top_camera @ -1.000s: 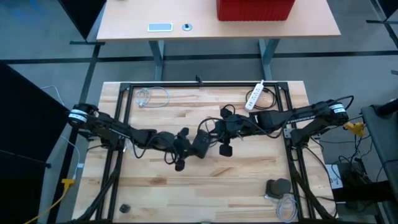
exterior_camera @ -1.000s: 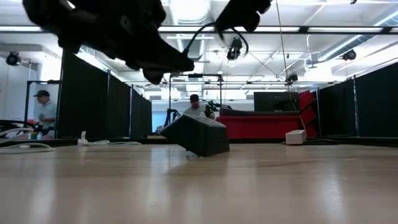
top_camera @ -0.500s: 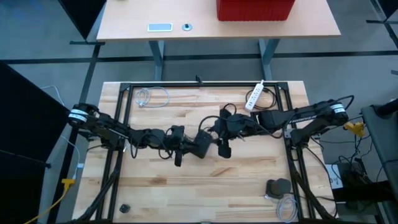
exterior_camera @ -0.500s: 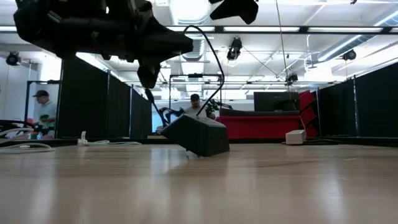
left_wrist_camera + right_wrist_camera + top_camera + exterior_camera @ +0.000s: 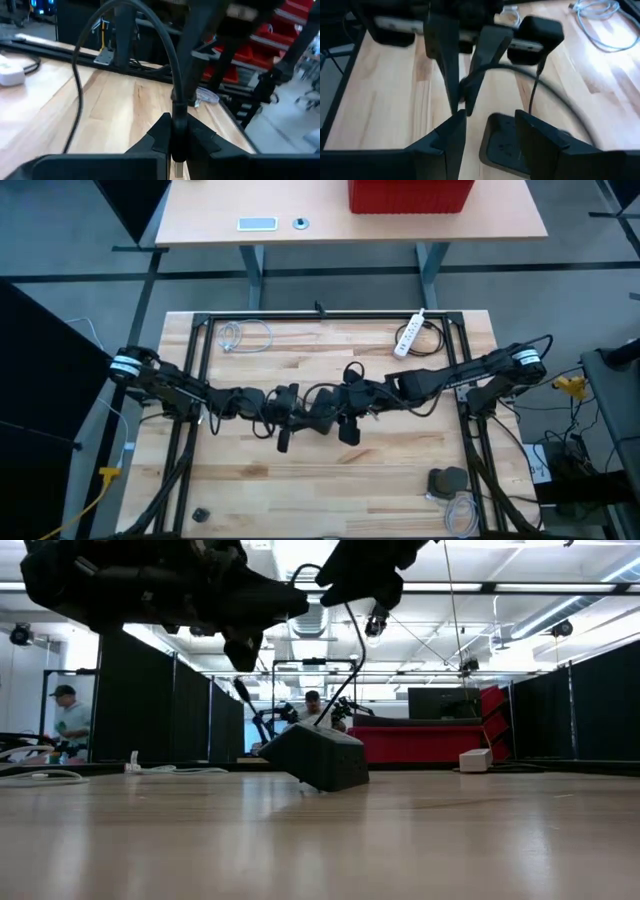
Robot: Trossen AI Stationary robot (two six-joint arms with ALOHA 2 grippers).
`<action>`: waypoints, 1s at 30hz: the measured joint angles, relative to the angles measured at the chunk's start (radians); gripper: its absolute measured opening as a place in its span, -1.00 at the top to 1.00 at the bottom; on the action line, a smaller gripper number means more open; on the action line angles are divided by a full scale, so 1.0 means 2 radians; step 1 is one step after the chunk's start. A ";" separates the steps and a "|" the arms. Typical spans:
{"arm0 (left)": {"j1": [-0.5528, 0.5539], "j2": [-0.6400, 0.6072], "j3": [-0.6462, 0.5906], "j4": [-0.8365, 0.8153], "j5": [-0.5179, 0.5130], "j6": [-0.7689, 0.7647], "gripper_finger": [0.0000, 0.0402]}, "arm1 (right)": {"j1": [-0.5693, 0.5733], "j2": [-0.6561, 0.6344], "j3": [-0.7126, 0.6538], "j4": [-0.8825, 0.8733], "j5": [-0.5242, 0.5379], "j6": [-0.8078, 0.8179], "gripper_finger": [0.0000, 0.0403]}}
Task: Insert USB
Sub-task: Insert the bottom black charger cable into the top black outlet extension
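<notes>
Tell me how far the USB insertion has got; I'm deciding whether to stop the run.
Done: the left gripper is shut on the USB cable just behind its plug, lifted off the table. In hand: the right gripper, fingers apart, hangs over the dark hub on the wooden table, next to the left one. Left: the plug is not in any port yet, so aligning and pushing it in remain.
</notes>
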 joint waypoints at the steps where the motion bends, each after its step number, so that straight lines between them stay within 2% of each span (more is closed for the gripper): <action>1: 0.000 0.000 0.000 -0.001 0.000 0.009 0.90 | 0.000 -0.001 0.000 0.004 0.000 0.000 0.29; 5: -0.001 0.000 0.000 0.000 -0.004 0.046 0.90 | 0.001 -0.003 0.000 0.005 0.000 0.009 0.36; 9: -0.001 0.000 0.000 0.000 -0.053 0.077 0.90 | 0.004 -0.003 0.000 -0.006 -0.001 0.037 0.44; 13: -0.001 0.000 0.000 0.007 -0.065 0.072 0.90 | 0.006 -0.003 0.000 -0.015 -0.001 0.063 0.50; 15: 0.000 -0.001 0.003 0.013 -0.065 0.033 0.90 | 0.006 -0.003 0.000 -0.013 -0.001 0.064 0.51; 24: 0.042 -0.035 0.014 0.016 -0.065 -0.269 0.90 | 0.006 -0.004 0.001 -0.022 0.000 0.059 0.43; 30: 0.073 -0.048 0.014 0.015 -0.059 -0.365 0.90 | 0.008 -0.004 -0.002 -0.063 0.003 0.059 0.41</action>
